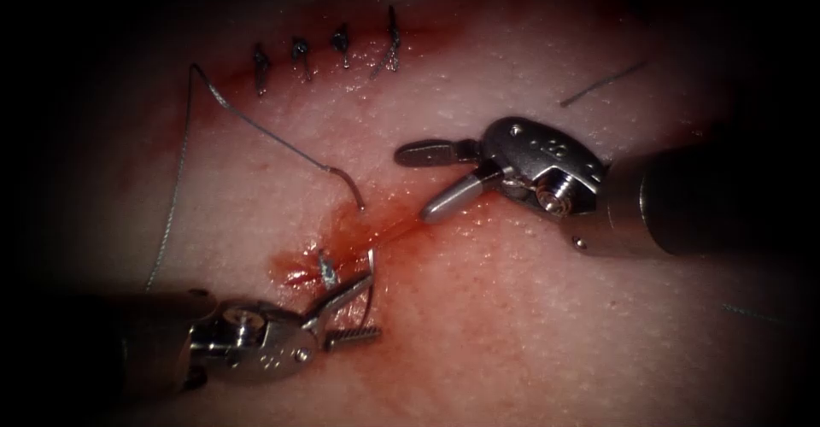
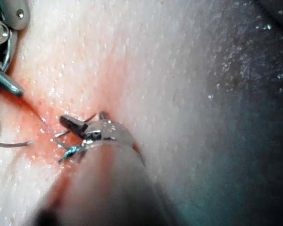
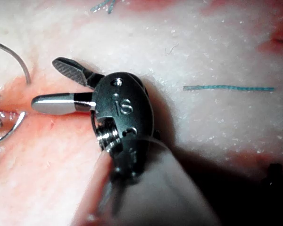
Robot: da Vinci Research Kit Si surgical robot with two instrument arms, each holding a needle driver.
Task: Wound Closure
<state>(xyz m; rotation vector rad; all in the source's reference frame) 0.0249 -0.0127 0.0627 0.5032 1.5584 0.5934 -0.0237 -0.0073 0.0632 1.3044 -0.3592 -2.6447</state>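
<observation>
The curved needle is in the tissue at the red cut. Its thick tail end arches up on the cut's left side. Its other end stands out of the tissue lower down, beside a knotted stitch. My left tool comes from the lower left with jaws open around that emerging end, not closed on it. My right tool hovers over the cut's right part, jaws open and holding nothing. Thread trails from the needle's tail up and left. The right wrist view shows the right tool and the needle.
Several dark finished stitches line a separate, closed wound farther back. A loose cut thread piece lies at the upper right, also seen as the thread piece. Red fluid pools around the cut. In the left wrist view, the left tool sits by the cut.
</observation>
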